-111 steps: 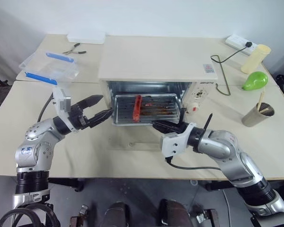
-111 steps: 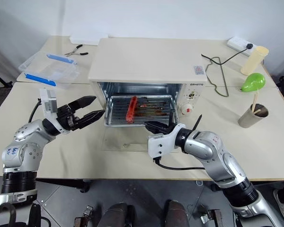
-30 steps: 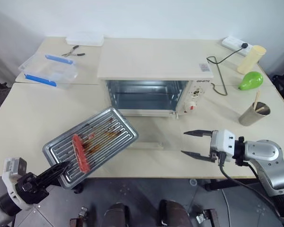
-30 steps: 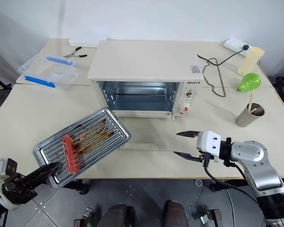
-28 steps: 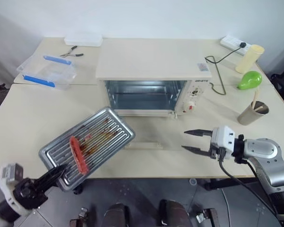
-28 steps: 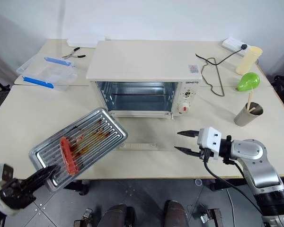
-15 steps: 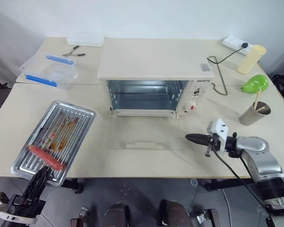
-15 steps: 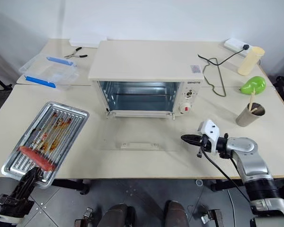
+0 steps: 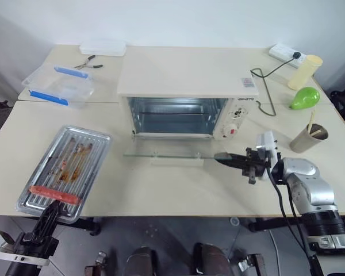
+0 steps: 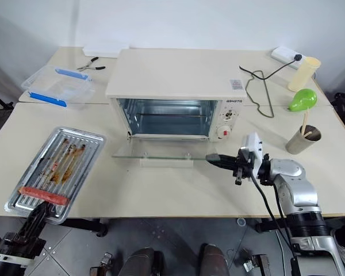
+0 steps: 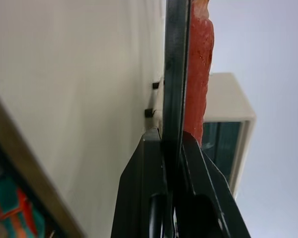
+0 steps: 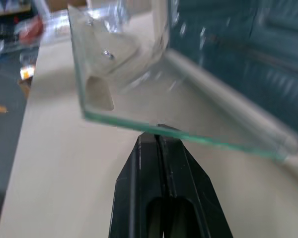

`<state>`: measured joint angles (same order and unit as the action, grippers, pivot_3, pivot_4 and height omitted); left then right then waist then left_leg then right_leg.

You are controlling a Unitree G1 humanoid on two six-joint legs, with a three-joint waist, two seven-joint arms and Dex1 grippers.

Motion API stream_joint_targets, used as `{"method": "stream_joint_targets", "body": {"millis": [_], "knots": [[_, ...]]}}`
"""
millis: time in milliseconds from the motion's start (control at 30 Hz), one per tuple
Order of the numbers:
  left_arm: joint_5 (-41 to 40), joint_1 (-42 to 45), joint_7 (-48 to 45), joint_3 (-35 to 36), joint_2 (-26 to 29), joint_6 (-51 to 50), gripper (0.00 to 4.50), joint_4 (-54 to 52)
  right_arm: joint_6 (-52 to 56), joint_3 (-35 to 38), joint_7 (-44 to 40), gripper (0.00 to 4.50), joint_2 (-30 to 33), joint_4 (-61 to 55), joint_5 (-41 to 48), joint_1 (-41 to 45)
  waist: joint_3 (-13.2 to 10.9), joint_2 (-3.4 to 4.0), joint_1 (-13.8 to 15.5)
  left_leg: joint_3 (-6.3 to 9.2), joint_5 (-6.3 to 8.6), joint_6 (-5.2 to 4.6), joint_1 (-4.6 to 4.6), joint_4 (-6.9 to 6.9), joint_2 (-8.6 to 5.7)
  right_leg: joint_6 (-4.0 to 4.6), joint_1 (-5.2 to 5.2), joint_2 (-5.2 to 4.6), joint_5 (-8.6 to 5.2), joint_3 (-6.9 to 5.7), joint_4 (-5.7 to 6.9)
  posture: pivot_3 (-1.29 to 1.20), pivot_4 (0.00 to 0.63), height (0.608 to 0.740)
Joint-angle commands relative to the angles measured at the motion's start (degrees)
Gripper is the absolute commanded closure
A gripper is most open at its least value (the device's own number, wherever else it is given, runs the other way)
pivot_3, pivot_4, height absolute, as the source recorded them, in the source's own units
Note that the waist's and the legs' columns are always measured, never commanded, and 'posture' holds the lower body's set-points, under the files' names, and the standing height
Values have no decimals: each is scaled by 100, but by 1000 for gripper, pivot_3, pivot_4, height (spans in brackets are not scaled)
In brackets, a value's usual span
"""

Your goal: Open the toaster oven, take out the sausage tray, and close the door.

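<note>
The right gripper (image 9: 225, 158), fingers pressed together, sits under the right front edge of the glass door (image 9: 161, 154), which hangs about level in front of the toaster oven (image 9: 187, 95). The sausage tray (image 9: 66, 164), with 1 red sausage (image 9: 53, 195), is held above the table (image 9: 161, 192) well left of the oven, its near rim pinched by the left gripper (image 9: 50, 211). To shut it cleanly, the closed tips should probably push up and in along the hinge arc, without sliding off the glass.
</note>
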<state>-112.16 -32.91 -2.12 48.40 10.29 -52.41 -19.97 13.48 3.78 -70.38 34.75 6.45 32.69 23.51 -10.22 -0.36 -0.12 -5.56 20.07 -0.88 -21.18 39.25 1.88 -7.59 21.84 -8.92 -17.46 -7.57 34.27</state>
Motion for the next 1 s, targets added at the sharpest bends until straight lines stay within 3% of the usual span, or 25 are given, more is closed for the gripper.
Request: {"method": "stream_joint_targets", "body": {"millis": [33, 267, 367, 467, 567, 933, 967, 1000], "knots": [[-84, -5, -153, 174, 78, -68, 4500, -38, 293, 355, 234, 4476, 7, -356, 334, 99, 0, 0, 11, 2, 1, -1, -1, 0, 1, 0, 0, 0, 0, 0, 0, 0, 150, 740], [-84, -108, -407, 69, 608, -526, 4500, 111, 914, 934, 1281, 4476, -306, -804, 948, 699, 0, 4, -12, -1, 3, 0, -6, -1, 2, 1, 12, 1, 0, 5, 6, 0, 150, 740], [-84, -213, -551, -134, 802, -607, 4500, -44, 808, 941, 1300, 4476, -154, -1176, 759, 450, 0, 3, -2, -3, 7, 5, -9, -4, 3, 1, 23, 3, 0, 9, 17, 0, 150, 740], [-84, -324, -646, -355, 1078, -646, 4500, -161, 46, 827, 1079, 4476, 134, -1336, 65, 20, 3, -3, 40, 12, 14, 4, -11, -5, -4, 1, 22, 7, 0, 16, 22, 0, 150, 740], [-84, -331, -807, -504, 1321, -616, 4500, -234, -465, 866, 725, 3892, 297, -1496, -112, -359, 2, -2, 27, -2, 16, -1, -11, -4, -14, 1, 19, 7, 0, 40, 10, 0, 150, 740], [-84, 117, -857, -1616, 2863, -875, 4500, -108, -814, 975, 117, 329, 801, -2033, -102, -1474, 4, 8, -1, -36, 14, 4, 2, -6, 4, 4, 27, 36, -2, 85, 1, 0, 150, 740], [-84, 140, -876, -1661, 2944, -879, 4500, -106, -835, 989, 135, 53, 798, -2076, -101, -1535, 4, 8, -1, -41, 14, 3, 3, -6, 3, 4, 29, 35, -2, 91, 2, 0, 150, 740], [-84, 248, -916, -1755, 3053, -910, 4500, -86, -865, 1006, 126, 53, 821, -2128, -114, -1642, 4, 7, 3, -45, 14, 3, 3, -6, 3, 4, 31, 34, -2, 96, 4, 0, 150, 740]]}}
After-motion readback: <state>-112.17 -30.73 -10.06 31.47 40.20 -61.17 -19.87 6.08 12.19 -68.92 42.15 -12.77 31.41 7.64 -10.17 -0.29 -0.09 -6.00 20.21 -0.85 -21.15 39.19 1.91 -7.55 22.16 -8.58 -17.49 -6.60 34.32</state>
